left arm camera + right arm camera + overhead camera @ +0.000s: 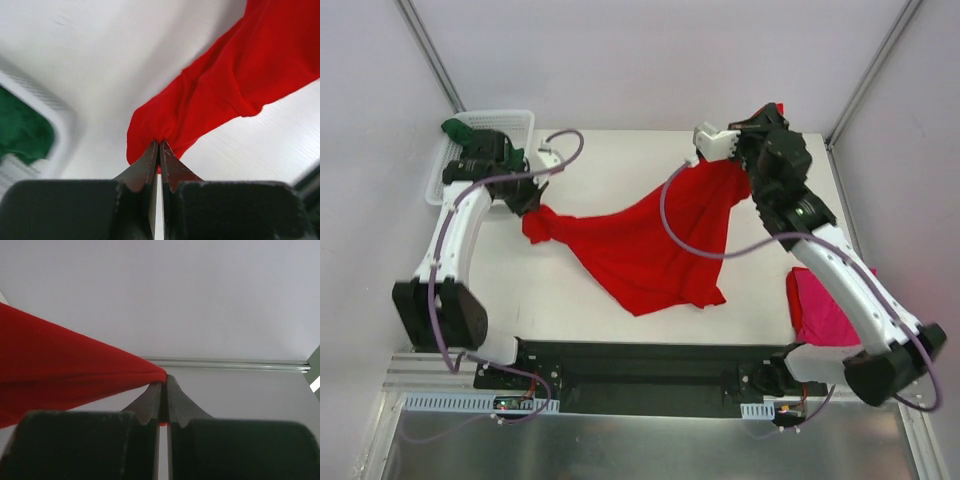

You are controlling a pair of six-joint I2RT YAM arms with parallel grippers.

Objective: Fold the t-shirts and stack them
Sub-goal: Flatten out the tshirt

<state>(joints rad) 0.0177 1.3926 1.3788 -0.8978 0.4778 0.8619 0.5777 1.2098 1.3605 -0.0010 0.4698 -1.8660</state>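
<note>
Clenches the left gripper point(159, 146) on a bunched corner of the red t-shirt point(655, 240), close to the white mesh basket point(515, 122) at the far left. Clenches the right gripper point(164, 381) on another edge of the same tee, raised higher at the far right, so that the cloth runs taut from pinch to pinch. Looks like a spreading move: pulling two ends apart to shake out wrinkles and find the garment's shape before any fold. Leaves the lower middle of the tee sagging onto the surface point(610, 160), hem trailing toward the near edge. Shows the magenta-pink t-shirt point(818, 312) lying in a compact shape near the right edge, partly under the right arm, probably the start of the stack. Shows the dark green t-shirt point(457, 127) heaped in the basket, untouched, likely waiting its turn. Calls next for lowering the red tee flat without letting either corner slip.
</note>
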